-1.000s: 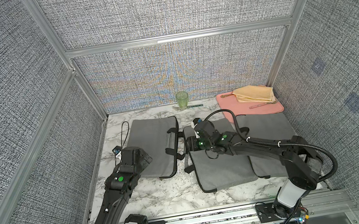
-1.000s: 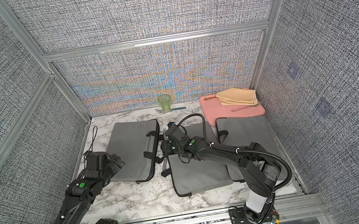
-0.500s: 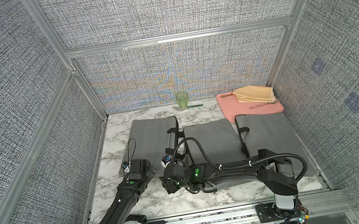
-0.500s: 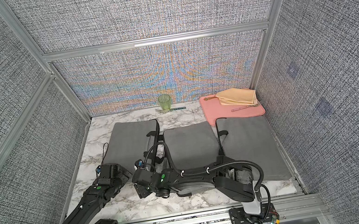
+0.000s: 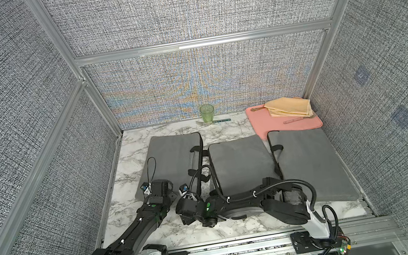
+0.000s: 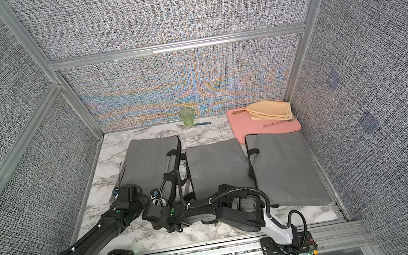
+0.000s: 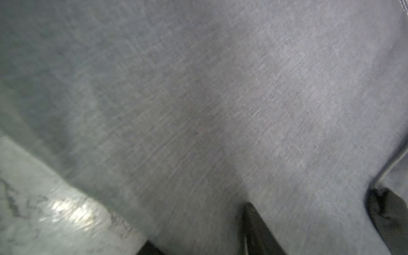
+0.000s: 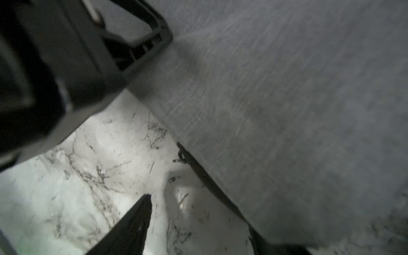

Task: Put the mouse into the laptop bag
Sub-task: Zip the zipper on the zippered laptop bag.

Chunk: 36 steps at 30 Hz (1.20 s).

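Right wrist view: pale blurred lump on marble table (image 8: 77, 187), likely the mouse (image 8: 180, 198), just off an edge of leftmost laptop bag (image 8: 287, 110). Sits between spread fingers of right gripper (image 8: 201, 217), no contact seen. Probably light, hard, slick shell; pinch across flanks, low down. Left gripper (image 7: 311, 198) part-closed over bag fabric; actual grip impossible to tell.

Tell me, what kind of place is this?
Probably a robot testing booth: grey fabric walls in a metal frame surround a marble-look table, and the left arm and right arm are mounted at its front.
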### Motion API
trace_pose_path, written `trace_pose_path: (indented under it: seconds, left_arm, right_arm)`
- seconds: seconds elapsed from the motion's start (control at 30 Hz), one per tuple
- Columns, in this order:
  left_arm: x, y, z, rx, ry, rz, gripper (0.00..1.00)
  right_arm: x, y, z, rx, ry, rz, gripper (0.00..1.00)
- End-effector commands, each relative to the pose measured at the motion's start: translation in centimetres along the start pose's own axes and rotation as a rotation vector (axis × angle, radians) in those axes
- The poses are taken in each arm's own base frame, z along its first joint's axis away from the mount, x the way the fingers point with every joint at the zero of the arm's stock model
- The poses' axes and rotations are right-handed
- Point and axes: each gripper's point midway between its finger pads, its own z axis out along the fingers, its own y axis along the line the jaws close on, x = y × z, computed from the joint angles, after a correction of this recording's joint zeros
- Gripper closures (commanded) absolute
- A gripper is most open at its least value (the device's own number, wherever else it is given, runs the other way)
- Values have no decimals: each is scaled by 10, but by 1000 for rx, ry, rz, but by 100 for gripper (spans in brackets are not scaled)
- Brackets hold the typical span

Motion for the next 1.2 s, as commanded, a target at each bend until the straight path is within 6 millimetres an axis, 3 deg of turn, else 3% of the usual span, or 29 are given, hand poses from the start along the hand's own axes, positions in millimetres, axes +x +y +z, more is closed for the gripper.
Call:
trace_pose_path:
  seconds: [0.0,0.1,0.33,0.6,0.7,0.8,0.9,1.03,1.17]
  left_arm:
    - [9,-10,2,15,80,2,69]
    - [17,-16,3,28,135,-11,76]
    - [30,-20,12,47,207,-40,78]
    - [34,-15,17,21,219,-44,80]
    - [32,-14,15,16,211,-44,80]
    - [28,-11,12,-2,196,-36,82]
    - [14,-1,5,-65,160,-20,90]
    - [-21,10,-8,-84,30,1,93]
    - [-52,5,-18,-75,-26,11,94]
  right_arm:
    - [-6,-13,9,88,-43,18,30]
    - [-10,-23,11,154,-67,29,29]
    - [-24,-31,20,235,-108,16,33]
    - [-24,-52,29,274,-85,63,85]
    - [-26,-53,26,263,-95,58,98]
    - [-29,-51,18,230,-108,56,100]
    - [-28,-55,7,204,-118,58,100]
    - [-22,-62,-4,183,-121,25,100]
    - [-21,-45,-10,92,-102,-37,100]
